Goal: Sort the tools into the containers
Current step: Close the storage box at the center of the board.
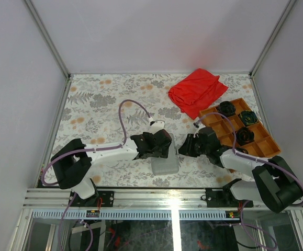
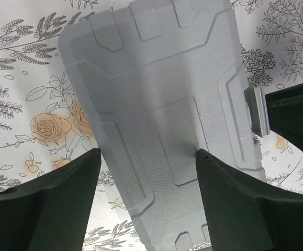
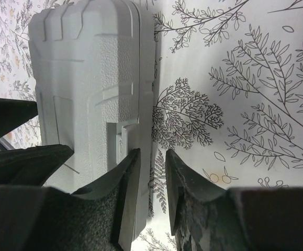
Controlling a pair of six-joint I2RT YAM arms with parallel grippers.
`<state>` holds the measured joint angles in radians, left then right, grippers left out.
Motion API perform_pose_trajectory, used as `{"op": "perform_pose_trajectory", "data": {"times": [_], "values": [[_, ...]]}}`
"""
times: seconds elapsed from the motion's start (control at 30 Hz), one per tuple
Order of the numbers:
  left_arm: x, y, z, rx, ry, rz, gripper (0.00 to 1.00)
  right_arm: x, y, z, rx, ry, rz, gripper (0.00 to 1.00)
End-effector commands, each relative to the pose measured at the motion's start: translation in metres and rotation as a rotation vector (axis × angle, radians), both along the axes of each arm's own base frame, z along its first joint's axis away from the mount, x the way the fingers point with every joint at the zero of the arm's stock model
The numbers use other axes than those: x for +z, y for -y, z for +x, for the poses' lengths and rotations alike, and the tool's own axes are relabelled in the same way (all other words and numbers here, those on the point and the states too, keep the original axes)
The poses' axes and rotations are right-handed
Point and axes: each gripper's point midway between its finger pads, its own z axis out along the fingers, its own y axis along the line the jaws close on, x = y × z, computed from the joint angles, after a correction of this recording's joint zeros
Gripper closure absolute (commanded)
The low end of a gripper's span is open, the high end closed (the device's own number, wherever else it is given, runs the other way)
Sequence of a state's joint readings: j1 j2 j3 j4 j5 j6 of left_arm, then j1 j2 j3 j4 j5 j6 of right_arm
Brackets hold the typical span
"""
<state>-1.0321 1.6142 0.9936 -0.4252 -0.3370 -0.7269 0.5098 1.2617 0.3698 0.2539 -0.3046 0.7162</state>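
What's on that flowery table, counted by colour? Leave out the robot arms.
Grey case: 1
Red cloth: 1
Orange divided tray: 1
Black round parts in that tray: 4
Total: 7

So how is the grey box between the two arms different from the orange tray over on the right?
The grey case is shut, its inside hidden; the orange tray is open-topped and divided, with black round parts in some compartments. The grey case is pale, the orange tray bright. Both are flat rectangles lying on the flowered tablecloth.
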Motion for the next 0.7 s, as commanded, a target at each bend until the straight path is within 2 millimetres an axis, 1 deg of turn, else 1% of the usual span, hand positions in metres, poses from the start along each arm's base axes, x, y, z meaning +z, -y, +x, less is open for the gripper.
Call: {"op": "perform_pose_trajectory", "data": {"times": [0.0,0.1,0.17,0.27,0.43,0.5,0.67], "values": [[-0.034,-0.031,-0.018,-0.002,-0.080,0.124,0.29,0.042,-0.031,0.007,0.102,0.112,0.171,0.66],[-0.032,-0.032,-0.018,0.004,-0.076,0.115,0.29,0.040,-0.024,0.009,0.077,0.116,0.127,0.66],[-0.027,-0.033,-0.017,0.014,-0.062,0.102,0.29,0.034,-0.011,0.012,0.021,0.105,0.055,0.66],[-0.014,-0.033,-0.014,0.030,-0.029,0.057,0.29,0.032,0.008,0.018,-0.046,0.116,-0.047,0.65],[0.011,-0.035,-0.009,0.058,0.035,-0.045,0.28,0.037,0.025,0.023,-0.097,0.144,-0.127,0.59],[0.020,-0.040,-0.008,0.080,0.058,-0.100,0.27,0.040,0.030,0.026,-0.127,0.161,-0.144,0.57],[0.040,-0.048,-0.002,0.110,0.088,-0.266,0.25,0.050,0.040,0.035,-0.174,0.219,-0.173,0.47]]}}
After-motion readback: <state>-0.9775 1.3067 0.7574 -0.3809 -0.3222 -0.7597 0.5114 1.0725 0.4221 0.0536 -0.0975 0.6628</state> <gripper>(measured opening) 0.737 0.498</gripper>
